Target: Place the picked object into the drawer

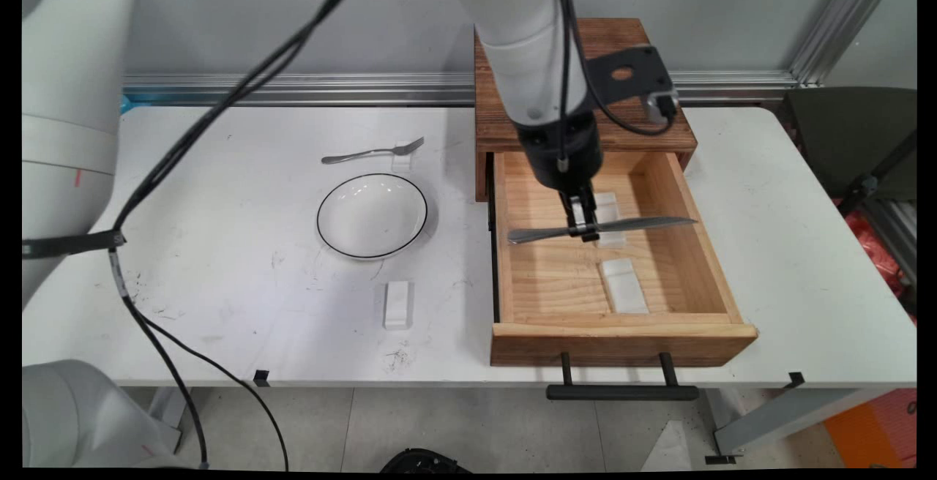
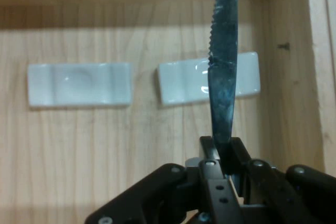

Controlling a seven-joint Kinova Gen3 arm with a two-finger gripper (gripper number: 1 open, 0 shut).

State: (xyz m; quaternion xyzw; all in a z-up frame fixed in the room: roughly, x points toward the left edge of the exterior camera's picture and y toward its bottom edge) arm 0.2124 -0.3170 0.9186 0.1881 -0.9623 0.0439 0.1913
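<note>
White table [image 1: 219,260] against a grey wall, wooden drawer box at the back right with its drawer [image 1: 622,334] pulled open toward the near edge. Gripper [image 1: 583,230] hangs above the open drawer, fingers pinched together on a knife [image 1: 644,224], gripped around mid-length. Knife is level and crosswise in the main view, handle end to the left, blade tip reaching to the drawer's right wall; lifted well off the drawer floor. Hand view: knife [image 2: 223,77] runs up from between the fingers, serrated edge on its left side, metal dull and blotchy, passing over one white rest [image 2: 184,85]. Second rest [image 2: 79,83] lies beside it on the drawer floor, apart.

Step, judged: knife held above the drawer, at a pick or place point over the rests; cannot tell which. Any move from here needs the knife kept level and clear of the drawer walls.

On the table left of the drawer: bowl [image 1: 372,215] with dark rim, fork [image 1: 373,151] behind it propped on a small rest, another white rest [image 1: 398,304] in front of the bowl.
</note>
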